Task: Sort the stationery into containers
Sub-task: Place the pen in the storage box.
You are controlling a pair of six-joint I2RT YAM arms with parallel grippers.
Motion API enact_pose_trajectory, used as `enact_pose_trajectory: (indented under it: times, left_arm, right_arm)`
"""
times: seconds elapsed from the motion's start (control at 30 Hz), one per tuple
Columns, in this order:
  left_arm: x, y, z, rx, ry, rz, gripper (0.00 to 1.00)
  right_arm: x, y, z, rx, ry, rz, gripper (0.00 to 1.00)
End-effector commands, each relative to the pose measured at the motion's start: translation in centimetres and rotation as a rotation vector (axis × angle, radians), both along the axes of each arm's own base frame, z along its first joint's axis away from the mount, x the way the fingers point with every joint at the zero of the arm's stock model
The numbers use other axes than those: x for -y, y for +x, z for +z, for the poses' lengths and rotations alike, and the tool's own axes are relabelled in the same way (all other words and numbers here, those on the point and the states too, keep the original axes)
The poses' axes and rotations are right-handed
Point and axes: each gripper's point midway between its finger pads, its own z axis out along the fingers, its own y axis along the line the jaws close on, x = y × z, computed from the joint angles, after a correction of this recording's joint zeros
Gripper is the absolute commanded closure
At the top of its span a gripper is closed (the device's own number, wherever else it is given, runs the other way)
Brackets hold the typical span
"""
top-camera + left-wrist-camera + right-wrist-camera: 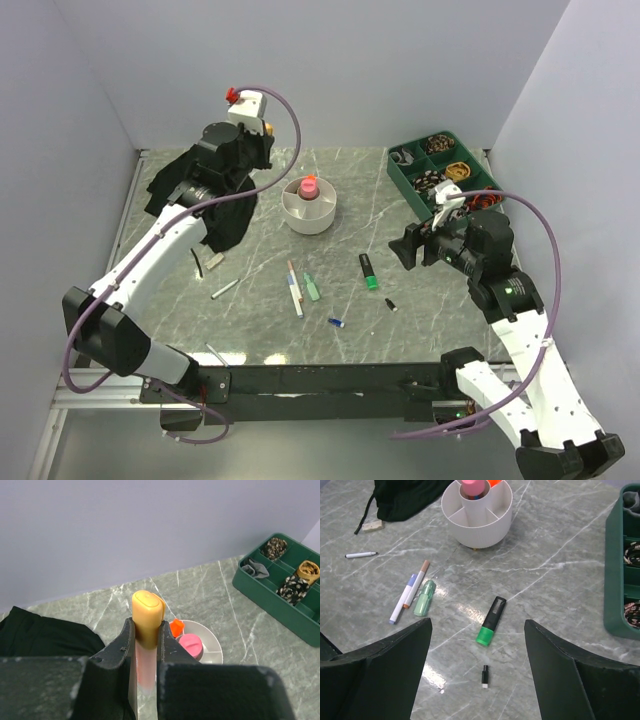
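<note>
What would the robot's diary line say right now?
left gripper: shut on orange-capped marker | right gripper: open near green highlighter | white bowl: holds pink-capped bottle

1. The light is bright, even and diffuse in all views; the white bowl (480, 532) casts only a soft shadow.
2. Pale glare streaks the desk (560, 580) in the right wrist view.
3. The left claw (146, 630) is blurred near the lens; the orange highlighter (148, 610) it grips is sharp.
4. The black bag (165, 190) is a dark mass with little detail.
</note>
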Motion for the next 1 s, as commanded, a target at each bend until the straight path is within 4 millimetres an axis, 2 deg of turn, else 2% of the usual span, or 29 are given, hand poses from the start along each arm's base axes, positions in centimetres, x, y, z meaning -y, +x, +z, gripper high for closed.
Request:
enact_pose_trajectory:
  times: [0.0,0.17,0.3,0.33,0.37,0.43,0.67,0.77,0.8,0.83,0.97]
  left_arm:
    - [0.3,0.2,1.8,0.081,-0.043,-0.017,0.99]
    - [0.1,0.1,2.9,0.114,-0.064,-0.012,0.99]
    - [0.1,0.5,2.7,0.127,-0.108,-0.054,0.99]
    - [-0.3,0.9,1.5,0.106,-0.132,-0.063,0.99]
    - [0.0,0.8,1.7,0.124,-0.155,-0.102,0.99]
    - [-0.2,1.4,-0.1,0.094,-0.184,-0.129,0.99]
    - [1.3,1.5,-3.6,0.069,-0.203,-0.229,0.99]
    - [2.0,2.3,-4.7,0.077,-0.193,-0.258,0.99]
    - [2.3,3.1,-5.9,0.055,-0.189,-0.260,0.99]
    - [2.6,3.5,-5.7,0.060,-0.195,-0.266,0.99]
    - [3.4,5.2,-7.4,0.036,-0.190,-0.275,0.99]
  right_arm:
    - [1.1,0.5,0.0,0.030,-0.006,-0.046,0.18]
    - [1.3,0.8,-0.1,0.016,0.011,-0.059,0.17]
    - [0.8,1.3,-0.5,0.016,0.035,-0.047,0.18]
    - [0.7,1.4,-0.7,0.010,0.035,-0.043,0.18]
    - [0.5,1.5,-0.5,0.012,0.036,-0.035,0.18]
    - [0.5,1.7,-0.5,0.009,0.033,-0.033,0.18]
    - [0.4,1.9,-0.8,-0.022,0.015,-0.022,0.18]
    - [0.3,2.2,-1.0,-0.035,0.020,-0.022,0.18]
    - [0.2,2.3,-1.1,-0.038,0.022,-0.020,0.18]
    - [0.2,2.4,-1.3,-0.045,0.021,-0.020,0.18]
    - [0.2,3.0,-1.3,-0.044,0.014,-0.025,0.18]
